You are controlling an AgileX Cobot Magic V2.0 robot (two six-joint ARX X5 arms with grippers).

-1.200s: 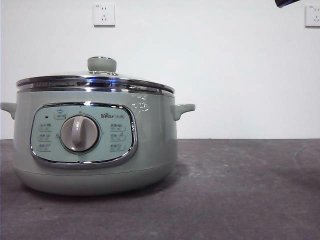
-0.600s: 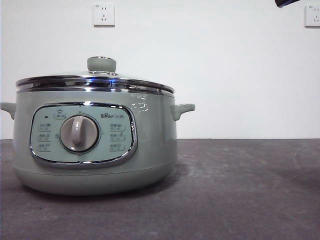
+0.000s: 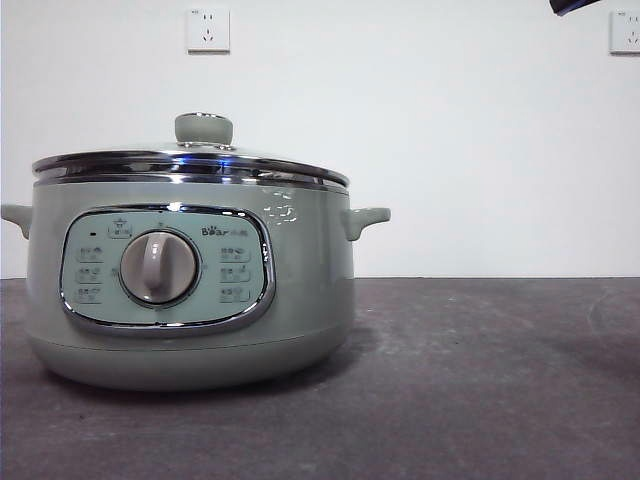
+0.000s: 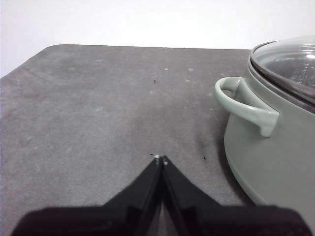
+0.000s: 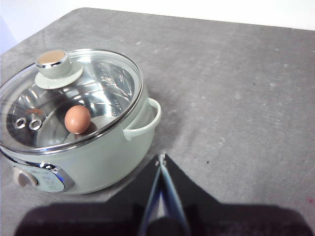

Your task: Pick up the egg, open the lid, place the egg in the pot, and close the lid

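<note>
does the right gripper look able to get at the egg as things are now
Probably not directly. The egg lies inside the pot under the glass lid, which sits closed on the rim. The right gripper, jaws shut, is beside the pot over bare table; the lid would need lifting by its knob first.

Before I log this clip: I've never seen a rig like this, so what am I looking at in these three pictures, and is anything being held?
It is a two-armed table robot. One picture comes from a low camera looking level across the table; the other two come from cameras on each arm's wrist, so the black wedges at their bottom edges are that arm's own jaws.

On the grey table stands a green pot with its glass lid on. The right wrist view shows the egg inside, seen through the glass.

The left end effector is beside the pot and the right end effector is above and beside it. Both are shut and hold nothing.
</note>
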